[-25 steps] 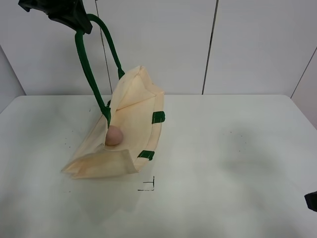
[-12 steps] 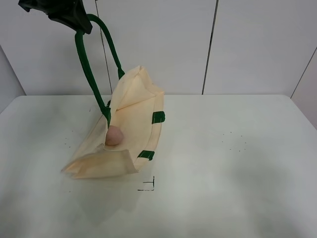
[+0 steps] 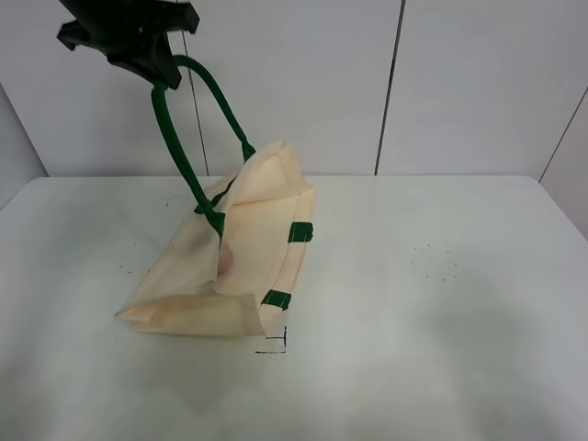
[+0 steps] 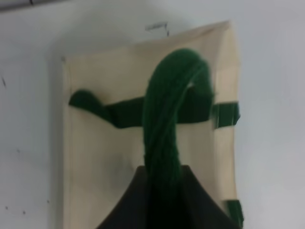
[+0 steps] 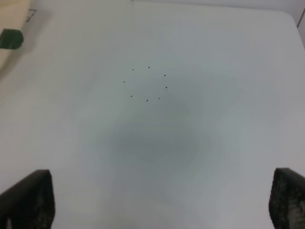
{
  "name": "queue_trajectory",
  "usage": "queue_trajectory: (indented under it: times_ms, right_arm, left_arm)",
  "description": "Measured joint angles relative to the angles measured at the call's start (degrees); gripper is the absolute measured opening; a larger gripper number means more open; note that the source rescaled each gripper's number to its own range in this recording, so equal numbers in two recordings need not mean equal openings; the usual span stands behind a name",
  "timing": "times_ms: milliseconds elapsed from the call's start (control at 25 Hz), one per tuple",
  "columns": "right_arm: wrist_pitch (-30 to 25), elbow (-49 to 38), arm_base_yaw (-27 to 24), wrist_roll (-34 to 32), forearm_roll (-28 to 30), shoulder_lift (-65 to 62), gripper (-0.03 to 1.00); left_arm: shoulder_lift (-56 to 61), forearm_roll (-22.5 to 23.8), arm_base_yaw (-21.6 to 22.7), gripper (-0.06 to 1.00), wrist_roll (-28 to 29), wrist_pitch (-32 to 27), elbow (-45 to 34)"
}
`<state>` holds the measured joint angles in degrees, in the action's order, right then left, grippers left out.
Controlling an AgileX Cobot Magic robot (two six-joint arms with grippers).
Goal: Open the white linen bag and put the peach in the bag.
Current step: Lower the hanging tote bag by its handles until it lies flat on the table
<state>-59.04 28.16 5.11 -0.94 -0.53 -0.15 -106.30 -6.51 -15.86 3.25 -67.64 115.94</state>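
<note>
The white linen bag rests on the table, its upper side pulled up by one dark green handle. My left gripper is shut on the top of that handle, high above the bag. The left wrist view looks down the handle onto the bag, with the gripper clamped on the strap. Only a sliver of the peach shows inside the bag's narrow opening. My right gripper is open and empty over bare table, with its fingertips far apart. It is out of the exterior view.
The white table carries a small black corner mark just in front of the bag. A ring of small dots lies under the right gripper. The bag's corner and a green tab show at the edge of the right wrist view. A wall stands behind.
My left gripper has moved down a little with the handle, letting the bag sag. The opening has narrowed and the peach is now mostly hidden. The right gripper has left the exterior view.
</note>
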Motion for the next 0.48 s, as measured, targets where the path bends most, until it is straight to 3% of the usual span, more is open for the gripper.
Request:
queue_trajectory:
  times_ms: [480]
  right_arm:
    - [0.0, 0.0, 0.0, 0.0, 0.1, 0.0, 1.0]
  left_arm:
    - [-19.7, -0.7, 0.0, 0.02, -1.4, 0.9, -1.2]
